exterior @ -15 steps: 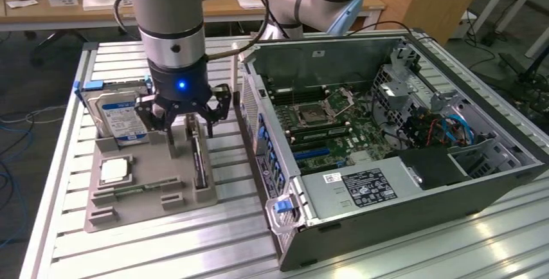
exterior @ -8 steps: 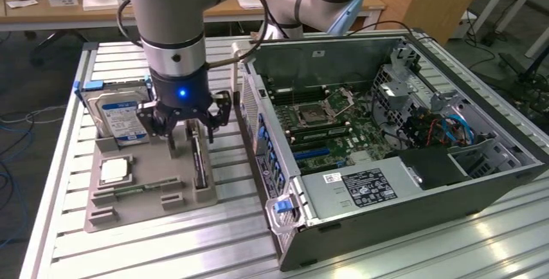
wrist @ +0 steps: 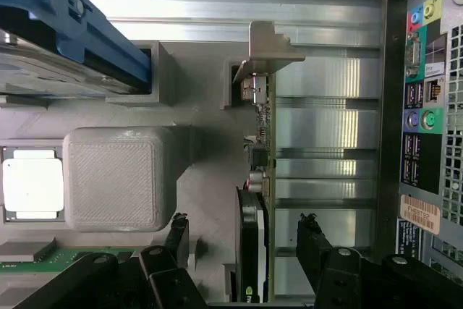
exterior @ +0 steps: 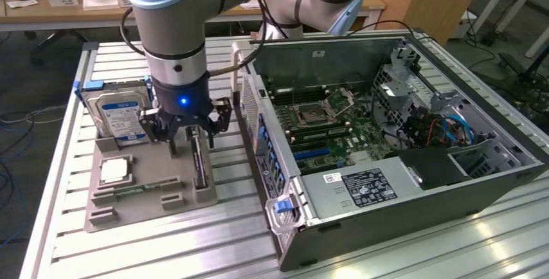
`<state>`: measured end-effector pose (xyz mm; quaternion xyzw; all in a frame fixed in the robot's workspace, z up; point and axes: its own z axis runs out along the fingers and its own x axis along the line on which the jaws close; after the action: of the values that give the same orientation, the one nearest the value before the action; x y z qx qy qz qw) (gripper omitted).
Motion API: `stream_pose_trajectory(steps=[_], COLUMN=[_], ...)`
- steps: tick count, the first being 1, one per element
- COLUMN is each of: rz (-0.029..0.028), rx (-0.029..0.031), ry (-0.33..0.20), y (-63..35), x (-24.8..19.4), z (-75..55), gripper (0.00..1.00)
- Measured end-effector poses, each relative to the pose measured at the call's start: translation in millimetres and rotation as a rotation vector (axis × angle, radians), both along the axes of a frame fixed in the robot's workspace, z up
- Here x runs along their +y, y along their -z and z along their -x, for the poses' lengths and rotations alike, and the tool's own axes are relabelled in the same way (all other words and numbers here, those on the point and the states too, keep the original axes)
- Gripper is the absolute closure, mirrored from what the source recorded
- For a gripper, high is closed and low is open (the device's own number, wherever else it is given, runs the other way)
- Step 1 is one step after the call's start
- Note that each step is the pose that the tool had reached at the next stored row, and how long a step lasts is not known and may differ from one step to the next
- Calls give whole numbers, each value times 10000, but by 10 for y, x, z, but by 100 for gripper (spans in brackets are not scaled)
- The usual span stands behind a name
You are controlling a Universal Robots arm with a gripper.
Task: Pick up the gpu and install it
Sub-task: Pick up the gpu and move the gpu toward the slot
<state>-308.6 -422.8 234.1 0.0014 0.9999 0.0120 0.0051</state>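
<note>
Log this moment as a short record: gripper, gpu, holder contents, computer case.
gripper: open, low over the grey holder, jaws either side of the gpu, not closed on it
gpu: standing on edge in a holder slot, not yet lifted
also in holder: hard drive, silver chip
computer case: side open, at the exterior view's right of the holder
</note>
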Motion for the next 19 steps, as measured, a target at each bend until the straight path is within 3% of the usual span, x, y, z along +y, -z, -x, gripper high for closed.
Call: stream_pose_trajectory(steps=[7,15,19], rz=[-1,1,2], rx=[0,2,2], ry=[25,43,48], y=[126,272,283], x=[-41,-43,-43], z=[0,-21,-23], gripper=[29,29,29])
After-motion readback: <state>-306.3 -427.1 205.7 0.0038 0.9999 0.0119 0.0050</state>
